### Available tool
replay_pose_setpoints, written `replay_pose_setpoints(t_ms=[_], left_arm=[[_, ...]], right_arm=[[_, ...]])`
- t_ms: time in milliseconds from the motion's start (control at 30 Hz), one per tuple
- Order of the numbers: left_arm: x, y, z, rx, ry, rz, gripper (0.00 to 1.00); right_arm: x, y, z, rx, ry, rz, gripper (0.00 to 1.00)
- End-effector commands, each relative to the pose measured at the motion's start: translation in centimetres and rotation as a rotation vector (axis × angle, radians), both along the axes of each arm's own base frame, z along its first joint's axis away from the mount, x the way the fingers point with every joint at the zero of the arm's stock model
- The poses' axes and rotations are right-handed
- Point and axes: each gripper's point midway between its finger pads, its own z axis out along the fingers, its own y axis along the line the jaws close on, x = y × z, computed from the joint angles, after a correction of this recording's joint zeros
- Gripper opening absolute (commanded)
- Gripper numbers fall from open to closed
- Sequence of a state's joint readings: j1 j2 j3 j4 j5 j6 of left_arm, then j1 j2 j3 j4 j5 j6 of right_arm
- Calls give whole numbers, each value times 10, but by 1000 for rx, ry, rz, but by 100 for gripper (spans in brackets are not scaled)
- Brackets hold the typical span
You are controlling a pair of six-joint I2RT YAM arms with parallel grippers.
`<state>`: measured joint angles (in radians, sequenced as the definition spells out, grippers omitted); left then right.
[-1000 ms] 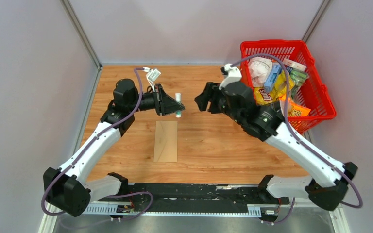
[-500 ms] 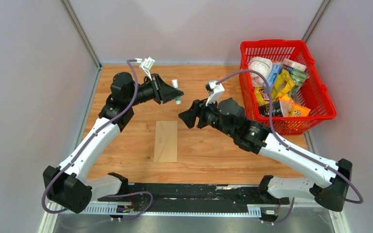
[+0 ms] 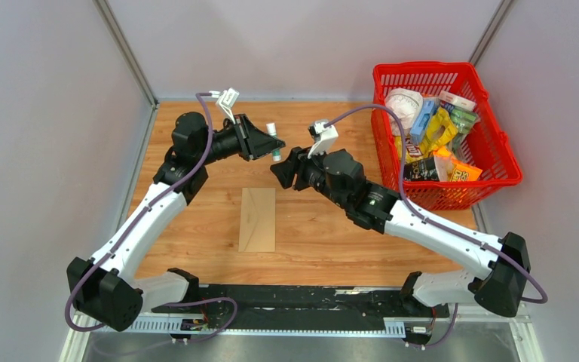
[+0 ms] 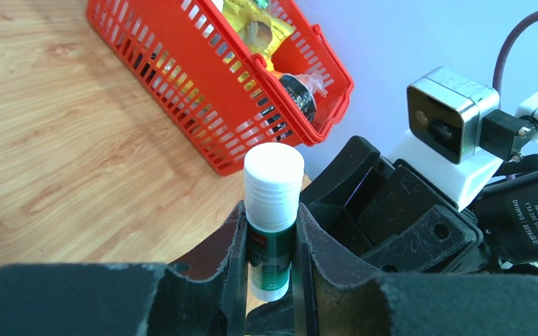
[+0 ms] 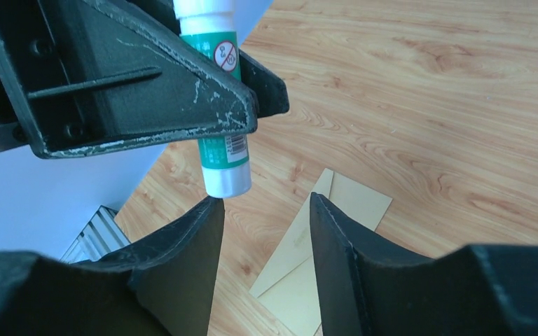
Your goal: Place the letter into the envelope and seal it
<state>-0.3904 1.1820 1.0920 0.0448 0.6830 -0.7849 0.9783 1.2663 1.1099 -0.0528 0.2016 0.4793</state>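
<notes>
The tan envelope (image 3: 257, 219) lies flat on the wooden table between the arms, its pointed flap folded down; it also shows in the right wrist view (image 5: 356, 198). The letter is not in view. My left gripper (image 3: 270, 147) is raised above the table's far middle and shut on a green glue stick with a white cap (image 3: 271, 130), gripped round its body (image 4: 273, 168). My right gripper (image 3: 280, 170) is open and empty, right next to the stick. In the right wrist view its fingers (image 5: 263, 203) sit just below the stick's bottom end (image 5: 223, 168).
A red basket (image 3: 497, 143) full of packets stands at the far right and shows in the left wrist view (image 4: 182, 63). The right arm's wrist camera (image 4: 448, 126) is close in front of the left gripper. Grey walls enclose the table.
My right arm has swung left from near the basket to the glue stick. My left gripper has shifted a little back and up with the stick.
</notes>
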Motion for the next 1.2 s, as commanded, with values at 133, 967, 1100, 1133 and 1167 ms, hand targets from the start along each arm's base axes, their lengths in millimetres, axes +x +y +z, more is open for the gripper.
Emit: replay_pose_setpoints(t_ms=[133,967,1100,1133,1167], left_arm=[[-5,2,18,-29,-53,-3,0],[-13,-1,5,-30,-4,-46,32],[-16,-3,2,-20,-5,-53,36],[-16,-3,1,-19,-4,-55,37],[-17,-4,0,-18,-4,-57,38]], right_arm=[[10,4,56,115,-103,-36,52],[22,-2,73,150,-130,-111,3],[23,-2,75,159,-132,-116,2],[24,-3,76,163,-134,-124,2],[25,-4,76,164,-133,-133,2]])
